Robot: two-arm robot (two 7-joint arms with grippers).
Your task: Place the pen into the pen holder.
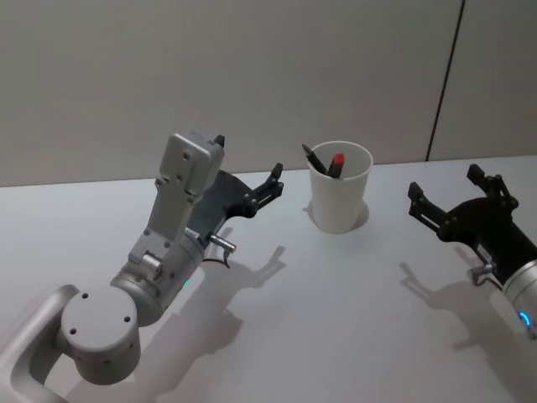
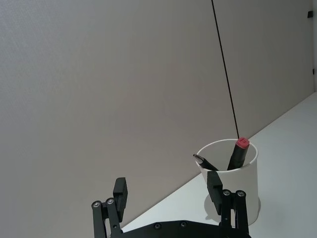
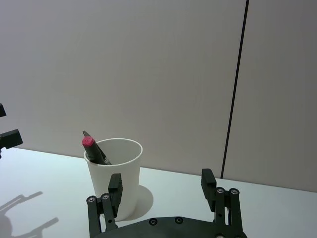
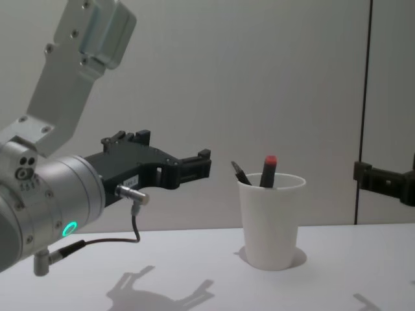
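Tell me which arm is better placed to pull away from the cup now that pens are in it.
Either, neither blocked. Both pens stand inside the pen holder. The left gripper and right gripper are open, empty, and apart from it.

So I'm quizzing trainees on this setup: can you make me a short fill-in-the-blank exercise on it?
1. The white pen holder stands between the left pincer and the ____ pincer.
2. One pen has a ____ cap.
3. Both pincers are ____ and hold nothing.

Answers: right; red; open
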